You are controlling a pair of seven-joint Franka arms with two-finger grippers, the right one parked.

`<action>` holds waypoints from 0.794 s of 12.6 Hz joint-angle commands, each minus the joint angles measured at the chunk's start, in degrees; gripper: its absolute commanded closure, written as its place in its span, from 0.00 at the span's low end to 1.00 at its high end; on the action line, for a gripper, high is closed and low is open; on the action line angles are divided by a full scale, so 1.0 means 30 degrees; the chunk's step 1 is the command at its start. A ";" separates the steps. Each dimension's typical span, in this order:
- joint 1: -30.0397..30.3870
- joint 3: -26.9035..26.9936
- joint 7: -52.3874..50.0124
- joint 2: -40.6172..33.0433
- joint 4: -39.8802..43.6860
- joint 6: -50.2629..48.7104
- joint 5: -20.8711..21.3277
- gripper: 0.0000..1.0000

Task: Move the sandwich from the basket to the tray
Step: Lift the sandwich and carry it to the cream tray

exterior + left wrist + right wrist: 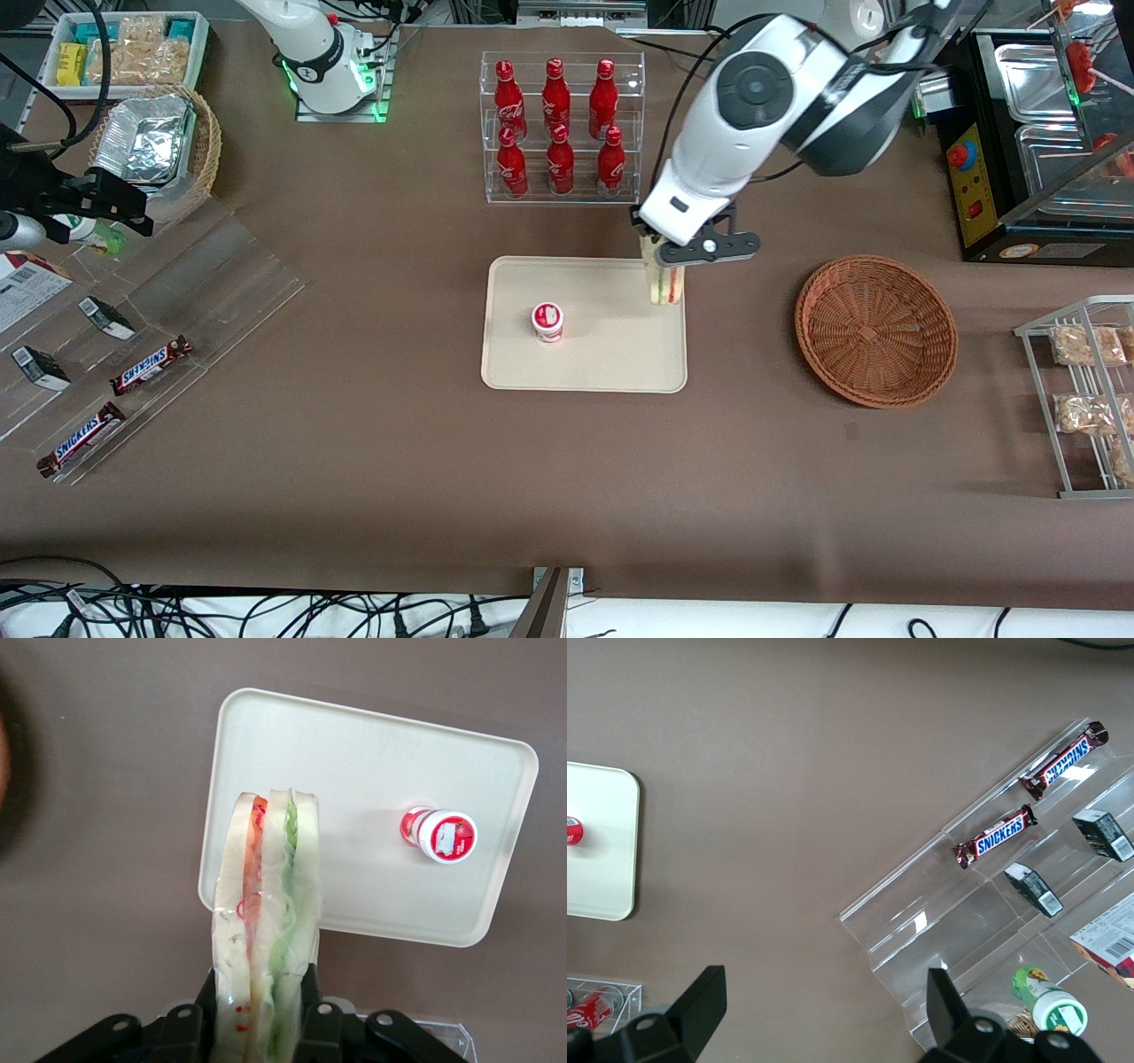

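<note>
My gripper point(666, 259) hangs over the edge of the cream tray point(611, 354) that faces the basket, shut on the sandwich point(666, 285). The wrapped wedge points down, white bread with red and green filling, its lower end still well above the tray. In the left wrist view both black fingers point(207, 1001) press the sandwich point(266, 904) from each side, with the tray point(372, 762) below. The reddish-brown wicker basket point(875, 329) sits empty on the table toward the working arm's end.
A small red-and-white cup point(547, 321) stands on the tray, also seen as the cup point(439, 834). A clear rack of red bottles point(556, 124) stands farther from the front camera than the tray. A wire shelf with bagged snacks point(1088, 381) is beside the basket. Candy bars point(151, 365) lie on an acrylic stand.
</note>
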 commanded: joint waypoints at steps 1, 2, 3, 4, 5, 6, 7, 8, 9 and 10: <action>-0.0741 -0.0056 -0.1113 0.1422 0.0417 0.1184 0.1329 0.63; -0.0975 -0.0056 -0.1172 0.1744 0.0330 0.1536 0.1767 0.63; -0.0977 -0.0027 -0.1405 0.2038 0.0242 0.2149 0.2148 0.63; -0.0977 -0.0027 -0.1697 0.2360 0.0183 0.2590 0.2674 0.63; -0.0977 -0.0027 -0.2077 0.2711 0.0154 0.2797 0.3346 0.63; -0.1006 -0.0027 -0.2487 0.3091 0.0153 0.3060 0.4078 0.63; -0.1064 -0.0027 -0.2926 0.3472 0.0066 0.3556 0.4404 0.63; -0.1210 -0.0027 -0.3482 0.3621 -0.0283 0.4199 0.4843 0.63; -0.1211 0.0002 -0.4009 0.3681 -0.0692 0.4931 0.5282 0.64; -0.1211 0.0003 -0.4188 0.3913 -0.0812 0.5170 0.5519 0.64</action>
